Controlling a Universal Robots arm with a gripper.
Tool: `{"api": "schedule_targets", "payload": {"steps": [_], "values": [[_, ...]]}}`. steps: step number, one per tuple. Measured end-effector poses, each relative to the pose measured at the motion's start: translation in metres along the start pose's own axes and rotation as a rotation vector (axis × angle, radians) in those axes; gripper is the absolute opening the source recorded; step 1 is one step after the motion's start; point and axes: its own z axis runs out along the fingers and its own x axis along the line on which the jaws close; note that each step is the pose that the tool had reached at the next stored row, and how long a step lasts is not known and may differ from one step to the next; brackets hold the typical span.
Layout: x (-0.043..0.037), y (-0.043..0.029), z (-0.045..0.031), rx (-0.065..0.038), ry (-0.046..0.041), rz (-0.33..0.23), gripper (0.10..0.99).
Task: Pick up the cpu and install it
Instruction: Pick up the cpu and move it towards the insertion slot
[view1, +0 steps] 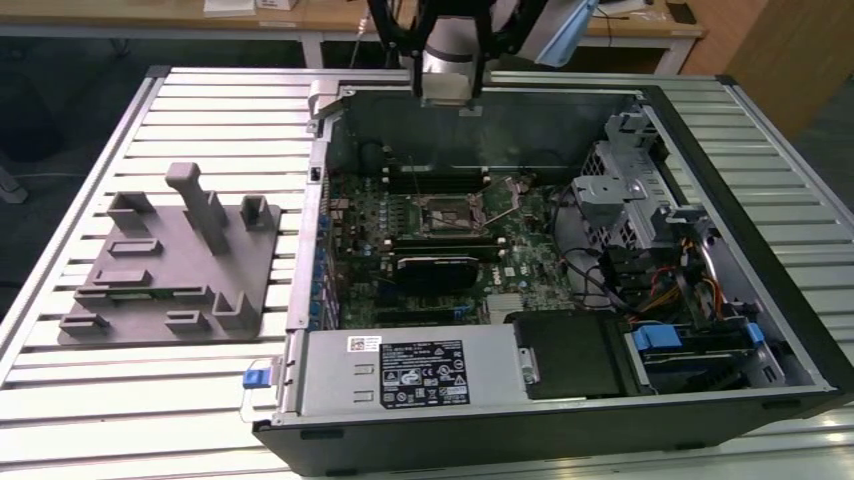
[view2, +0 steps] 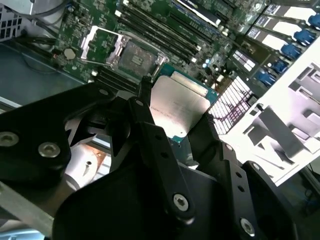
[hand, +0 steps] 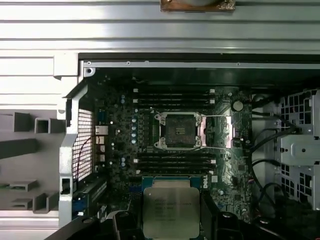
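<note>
Your gripper (view2: 176, 114) is pinching the cpu (view2: 182, 97) by two opposite edges, up over the open computer case (view1: 561, 430). In the first wrist view, the socket (hand: 179, 131) sits uncovered between rows of memory slots (hand: 172, 97), with the metal drive cage (hand: 300, 150) off to one side. The grey fixture block (view1: 180, 260) lies outside the case, on the exterior view's left. The black fingers (view2: 150, 135) hide the chip's side edges, and its near edge is cut off in the first wrist view.

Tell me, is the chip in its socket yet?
Out. The gripper holds the cpu clear of the socket, which lies empty.
</note>
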Motion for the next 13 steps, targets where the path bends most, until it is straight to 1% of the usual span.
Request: {"api": "schedule_targets", "payload": {"steps": [5,13], "values": [[-0.0069,-0.0002,0.009,0.0,0.0011,0.001,0.545],[-0.0134,-0.0007,0.0236,0.0,0.0011,0.001,0.545]]}}
